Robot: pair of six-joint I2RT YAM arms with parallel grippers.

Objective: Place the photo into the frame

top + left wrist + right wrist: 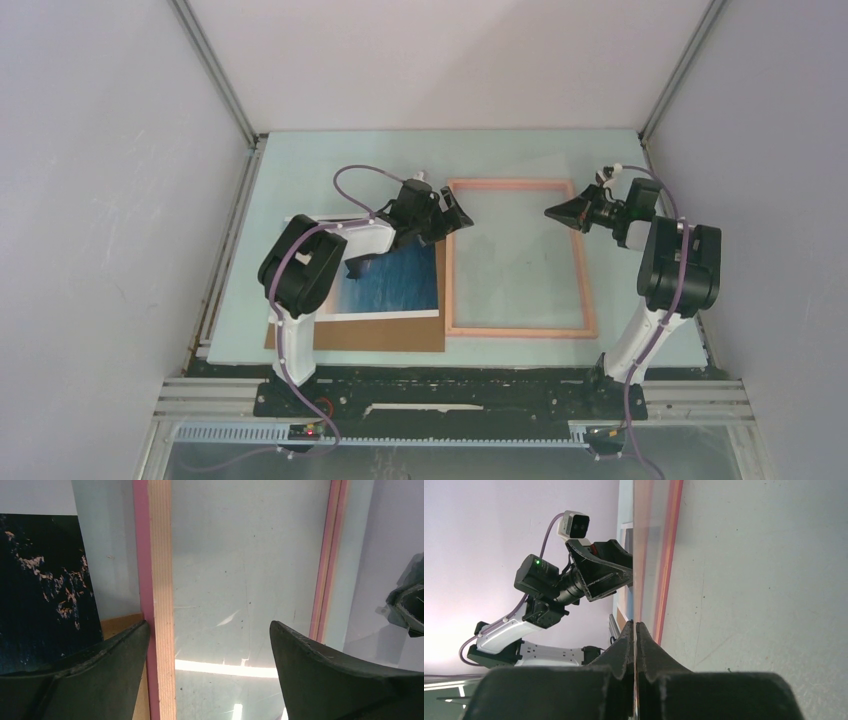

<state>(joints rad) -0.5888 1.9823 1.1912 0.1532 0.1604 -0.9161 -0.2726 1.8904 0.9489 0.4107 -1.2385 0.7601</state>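
The left pincer [455, 215] is spread wide over the left side of the thin pink-orange picture frame [519, 329].
The right pincer [553, 213] is pressed tight together near the frame's far right corner; I cannot tell if it pinches anything. The paper photo of blue sea [395, 282] lies just left of the frame, on a brown cardboard sheet [380, 336] on the pale green table [330, 160].
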